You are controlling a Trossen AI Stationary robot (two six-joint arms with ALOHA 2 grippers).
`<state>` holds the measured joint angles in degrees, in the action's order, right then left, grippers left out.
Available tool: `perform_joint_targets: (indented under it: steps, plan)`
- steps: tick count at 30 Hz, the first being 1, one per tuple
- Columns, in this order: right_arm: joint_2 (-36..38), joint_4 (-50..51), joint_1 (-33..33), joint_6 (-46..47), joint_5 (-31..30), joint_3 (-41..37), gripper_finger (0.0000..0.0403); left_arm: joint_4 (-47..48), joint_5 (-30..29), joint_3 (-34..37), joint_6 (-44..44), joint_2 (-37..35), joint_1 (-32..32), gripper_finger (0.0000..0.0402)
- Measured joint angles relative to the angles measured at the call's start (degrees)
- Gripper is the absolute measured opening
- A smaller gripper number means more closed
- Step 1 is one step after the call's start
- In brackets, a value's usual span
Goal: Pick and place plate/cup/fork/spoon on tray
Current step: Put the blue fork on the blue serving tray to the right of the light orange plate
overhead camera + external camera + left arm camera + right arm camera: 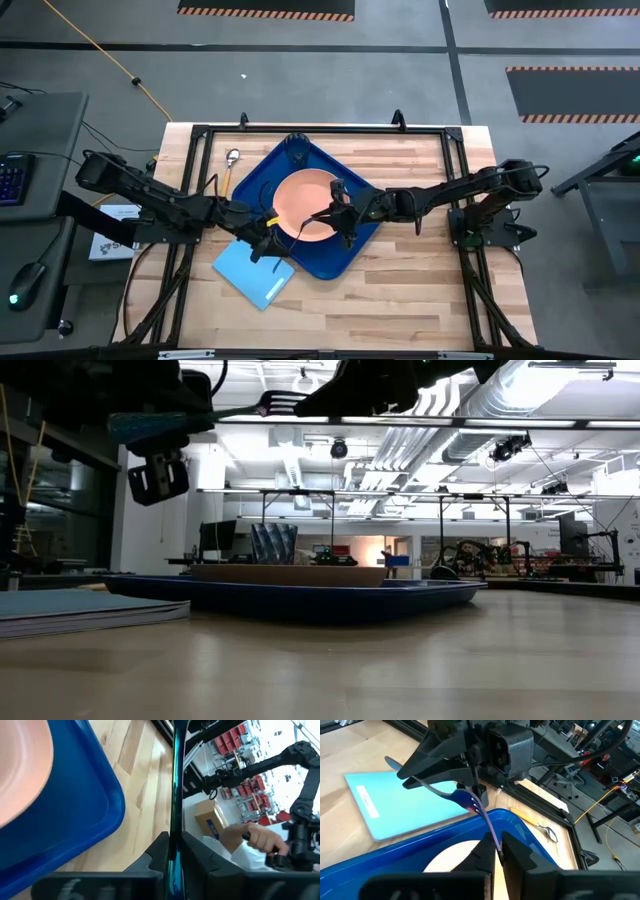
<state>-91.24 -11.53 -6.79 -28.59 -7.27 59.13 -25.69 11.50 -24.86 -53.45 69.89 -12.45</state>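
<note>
Low view puts the light-blue flat board (90, 610) nearest to us, with the tray (300, 598) lying just behind it on the wooden table (400, 670). The plate (290, 574) already sits in the tray. Above them the fork (262, 403) hangs in the air, level, with its tines towards the right arm. From overhead we see the left gripper (262, 235) over the tray's near-left edge and the right gripper (338, 215) over the plate's edge, with the fork spanning the gap between them. The left gripper's fingers are closed tight on the teal handle, which runs straight up between them in its wrist view. The right gripper's fingers stand narrow, with the metal end of the fork passing between them, so we read both as gripping it. How firmly the right one bites we cannot say. We judge the fork to be light and stiff. Its smooth, thin handle would be apt to twist in a pinch, so a hold across the middle of the handle seems safest, followed by a low release onto bare tray beside the plate. Farther back, a small dark thing that we take for the cup (296, 150) stands in the tray's far corner. The spoon (231, 160) lies on the table beyond the tray's left edge, still to be collected.
</note>
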Motion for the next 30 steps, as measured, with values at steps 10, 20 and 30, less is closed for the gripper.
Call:
perform_joint_targets:
  steps: [10, 20, 30]
  plan:
    - [0.2, 1.8, 0.0, 0.5, -3.1, 0.0, 0.0000, -3.2, -0.4, 0.0, 8.1, 0.0, 4.4, 0.0095]
    - [7.9, 22.3, 0.0, 10.6, -7.8, 0.0, 0.0000, -4.7, 4.7, -0.7, 13.9, -2.1, 10.0, 0.0161]
    - [18.8, 51.5, 0.1, 38.8, 3.9, 0.1, 0.0000, -5.2, 6.0, -5.3, 35.2, -5.4, 12.6, 0.0166]
